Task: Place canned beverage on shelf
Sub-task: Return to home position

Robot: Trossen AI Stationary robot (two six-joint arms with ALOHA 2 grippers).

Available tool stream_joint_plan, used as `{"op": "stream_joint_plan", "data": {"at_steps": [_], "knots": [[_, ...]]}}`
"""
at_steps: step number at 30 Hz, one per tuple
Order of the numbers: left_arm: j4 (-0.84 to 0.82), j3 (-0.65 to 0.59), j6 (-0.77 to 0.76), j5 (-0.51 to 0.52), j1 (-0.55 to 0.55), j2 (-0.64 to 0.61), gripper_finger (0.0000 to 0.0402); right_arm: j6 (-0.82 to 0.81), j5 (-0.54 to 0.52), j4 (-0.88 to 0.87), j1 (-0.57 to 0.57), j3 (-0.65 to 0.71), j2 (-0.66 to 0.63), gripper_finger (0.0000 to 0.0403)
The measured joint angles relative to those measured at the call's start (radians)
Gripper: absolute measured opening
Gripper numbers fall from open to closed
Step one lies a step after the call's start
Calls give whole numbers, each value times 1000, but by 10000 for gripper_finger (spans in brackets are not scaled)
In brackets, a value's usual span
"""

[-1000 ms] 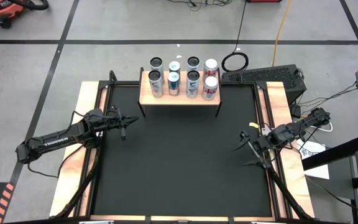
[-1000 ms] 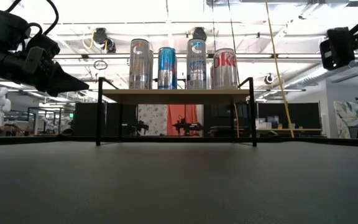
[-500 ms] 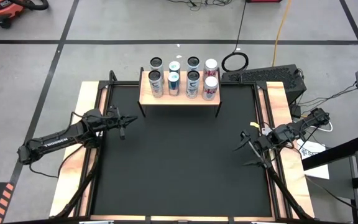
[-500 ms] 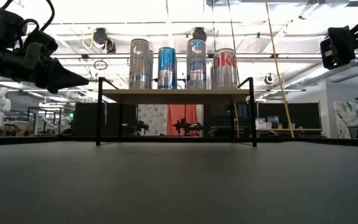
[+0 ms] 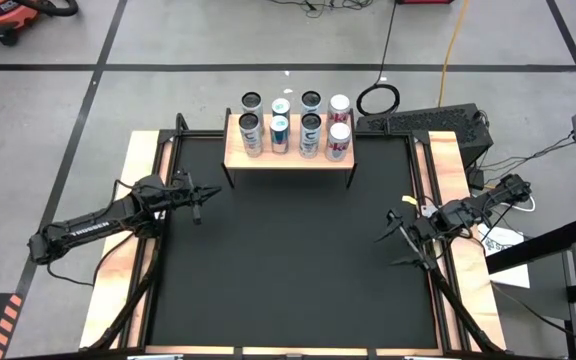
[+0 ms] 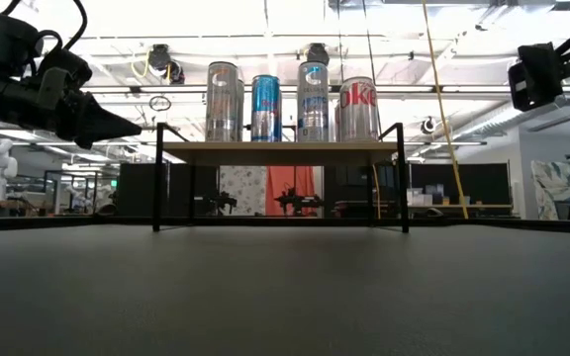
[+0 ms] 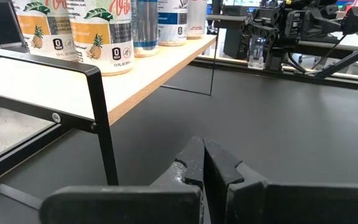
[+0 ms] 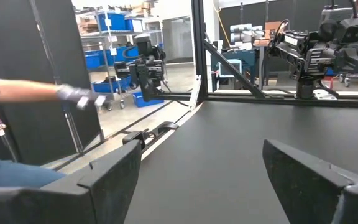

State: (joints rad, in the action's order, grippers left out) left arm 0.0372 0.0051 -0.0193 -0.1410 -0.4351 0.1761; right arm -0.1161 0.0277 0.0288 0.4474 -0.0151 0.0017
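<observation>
The shelf point(image 5: 290, 160), a light-wood board on thin black legs, stands at the table's far edge. Several canned beverages point(image 5: 294, 130) stand upright on it in two rows; the low view shows the cans point(image 6: 265, 107) on the shelf point(image 6: 280, 151). My left gripper point(image 5: 200, 193) hovers shut near the table's left edge, short of the shelf's left leg, holding nothing. Its shut fingers point(image 7: 194, 158) point past the shelf point(image 7: 129, 87). My right gripper point(image 5: 393, 240) hovers open near the right edge, nothing between its fingers point(image 8: 297, 168).
The black mat point(image 5: 288, 260) between the arms lies bare. Wooden strips point(image 5: 128, 230) run along both table sides. A black keyboard-like device point(image 5: 423, 122) sits beyond the far right corner. A person's blurred hand point(image 8: 73, 96) shows off the table in the right wrist view.
</observation>
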Motion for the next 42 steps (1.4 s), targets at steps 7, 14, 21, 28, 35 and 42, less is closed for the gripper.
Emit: {"op": "stream_joint_plan", "data": {"at_steps": [7, 14, 21, 28, 35, 42], "knots": [[0, 0, 0, 0, 0, 0, 0, 0, 0, 0, -16, 0, 0, 318], [0, 0, 0, 0, 0, 0, 0, 0, 0, 0, -16, 0, 0, 318], [0, -1, 0, 0, 0, 0, 0, 0, 0, 0, -16, 0, 0, 318], [0, -1, 0, 0, 0, 0, 0, 0, 0, 0, -16, 0, 0, 318], [0, -1, 0, 0, 0, 0, 0, 0, 0, 0, -16, 0, 0, 318], [0, -1, 0, 0, 0, 0, 0, 0, 0, 0, -16, 0, 1, 318]]}}
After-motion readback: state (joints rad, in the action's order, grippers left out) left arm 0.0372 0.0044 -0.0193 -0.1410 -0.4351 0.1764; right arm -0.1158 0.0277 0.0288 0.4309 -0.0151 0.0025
